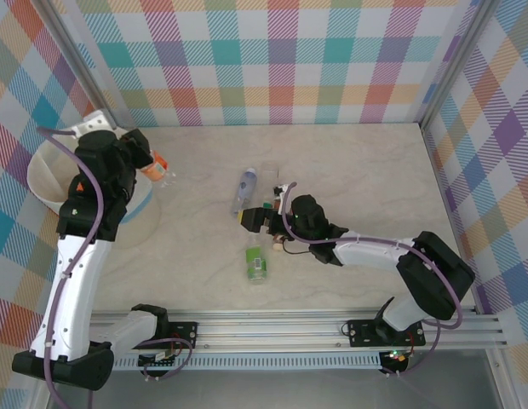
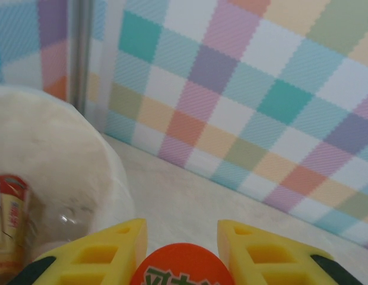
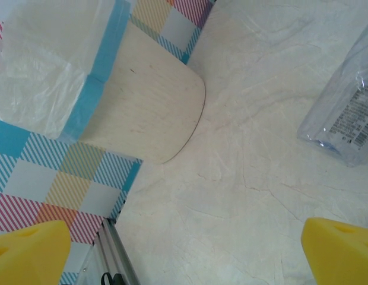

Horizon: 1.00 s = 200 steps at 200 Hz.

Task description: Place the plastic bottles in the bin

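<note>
Top external view: two arms reached over a pale surface (image 1: 358,162) enclosed by checked walls (image 1: 272,60).
Left fingers (image 2: 95,255): clamped on the orange-labelled bottle (image 2: 183,268), with one yellow finger on each side of it.
Orange-labelled bottle: held off the surface between the left fingers, at the bin's edge on the side facing the middle of the surface. Whether it hung over the rim or just outside it could not be told.
Bin (image 1: 44,179): sat to the left of the left fingers. In the left wrist view its white wall curved up just beside the left-hand finger.
Red-and-yellow-labelled bottle (image 2: 12,217): lay inside the bin, left of the left fingers.
Right fingers (image 3: 29,252): stood wide apart with nothing between them, well above bare surface.
Clear bottle (image 1: 245,187): lay on the surface just beyond the right fingers, on their far side. In the right wrist view it was ahead of the right-hand finger and apart from it.
Green-labelled bottle (image 1: 256,262): lay on the surface on the near side of the right fingers, close but not touching.
Bin from the right wrist view: well ahead of the right fingers, towards their left-hand side, with its pale blue band showing.
</note>
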Available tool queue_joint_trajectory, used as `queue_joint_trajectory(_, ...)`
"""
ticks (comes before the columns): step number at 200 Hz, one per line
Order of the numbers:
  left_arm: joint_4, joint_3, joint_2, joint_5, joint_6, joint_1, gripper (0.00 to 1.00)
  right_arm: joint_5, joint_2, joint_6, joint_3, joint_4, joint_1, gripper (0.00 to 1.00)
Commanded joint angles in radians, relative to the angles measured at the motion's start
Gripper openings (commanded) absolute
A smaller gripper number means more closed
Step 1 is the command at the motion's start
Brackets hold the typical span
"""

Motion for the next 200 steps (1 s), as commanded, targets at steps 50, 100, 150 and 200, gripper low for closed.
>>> queue_joint_trajectory(50,0.067,0.159,0.082,-0.317,0.216,0.177,0.0,0.085,-0.063,-0.115,0.031,-0.097,0.005,1.0)
queue_joint_trajectory(100,0.021,0.128,0.163,-0.355,0.129,0.4,0.0,0.143,-0.131,-0.195,0.02,-0.17,0.005,1.0)
queue_joint_trajectory(150,-0.098,0.176,0.259,-0.553,0.104,0.415,0.53,0.302,-0.219,-0.28,-0.008,-0.288,0.005,1.0)
queue_joint_trajectory(200,-0.157,0.176,0.258,-0.352,0.062,0.399,1.0,0.4,-0.208,-0.254,0.01,-0.438,0.005,1.0)
